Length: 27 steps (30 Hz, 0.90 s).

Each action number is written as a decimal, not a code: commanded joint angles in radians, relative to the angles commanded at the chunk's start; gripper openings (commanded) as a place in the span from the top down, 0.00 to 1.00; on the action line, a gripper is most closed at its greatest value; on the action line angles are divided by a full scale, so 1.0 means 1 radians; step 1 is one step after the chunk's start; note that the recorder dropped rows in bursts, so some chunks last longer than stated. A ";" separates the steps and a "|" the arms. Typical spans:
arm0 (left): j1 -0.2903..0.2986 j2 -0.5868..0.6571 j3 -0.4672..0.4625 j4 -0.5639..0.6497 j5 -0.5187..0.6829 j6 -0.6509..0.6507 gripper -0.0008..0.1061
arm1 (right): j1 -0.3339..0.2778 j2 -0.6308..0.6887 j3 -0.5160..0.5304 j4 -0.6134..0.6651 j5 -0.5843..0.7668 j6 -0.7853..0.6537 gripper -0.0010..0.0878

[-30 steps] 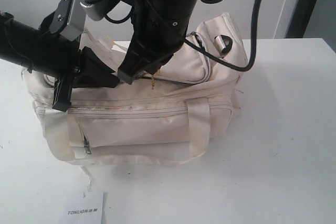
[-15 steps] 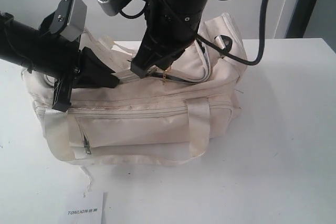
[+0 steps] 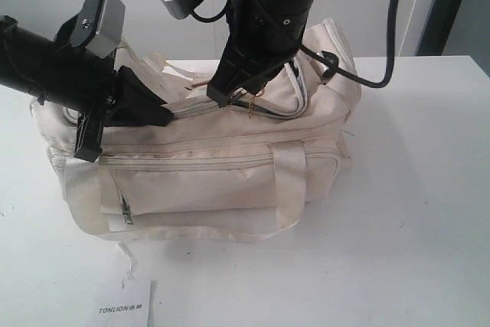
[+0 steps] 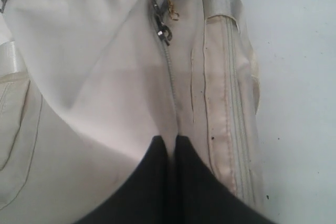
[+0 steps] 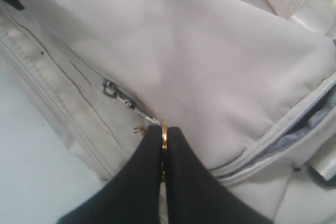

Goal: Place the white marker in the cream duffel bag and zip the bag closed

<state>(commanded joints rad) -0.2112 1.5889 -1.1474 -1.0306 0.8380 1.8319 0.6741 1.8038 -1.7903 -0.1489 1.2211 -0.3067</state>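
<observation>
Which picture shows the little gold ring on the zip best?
The right wrist view: the gold ring sits close up, pinched in the right pincer. The left wrist view shows only gold links at its edge; the exterior view, a tiny gold speck on the bag.

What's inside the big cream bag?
Only a sliver shows. Through the unzipped gap in the cream duffel bag you can see some greyish lining. The fabric top covers everything else inside, so the white marker cannot be seen.
</observation>
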 joint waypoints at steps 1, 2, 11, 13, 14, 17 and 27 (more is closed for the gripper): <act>0.000 0.000 0.000 0.000 0.000 -0.005 0.99 | 0.000 0.000 0.000 0.000 0.000 0.000 0.99; 0.000 -0.002 0.000 0.006 0.000 -0.021 0.99 | 0.001 0.000 0.000 -0.002 0.000 0.000 0.99; 0.000 -0.012 0.000 0.026 -0.005 -0.030 0.99 | -0.037 0.000 0.000 0.022 0.000 0.000 0.99; 0.000 -0.017 0.000 0.026 -0.007 -0.041 0.99 | -0.037 0.000 0.018 0.012 0.000 0.000 0.99; 0.000 -0.020 0.000 0.026 -0.007 -0.041 0.99 | -0.039 0.000 0.028 0.012 0.000 0.000 0.99; 0.000 -0.026 0.000 0.026 -0.009 -0.041 0.99 | -0.060 0.000 0.066 0.012 0.000 0.000 0.99; 0.000 -0.026 0.000 0.026 -0.009 -0.048 0.99 | -0.100 -0.019 0.069 0.010 0.000 0.000 0.99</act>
<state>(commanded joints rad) -0.2112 1.5633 -1.1474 -1.0045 0.8291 1.7844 0.5743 1.7847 -1.7215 -0.1389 1.2211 -0.3067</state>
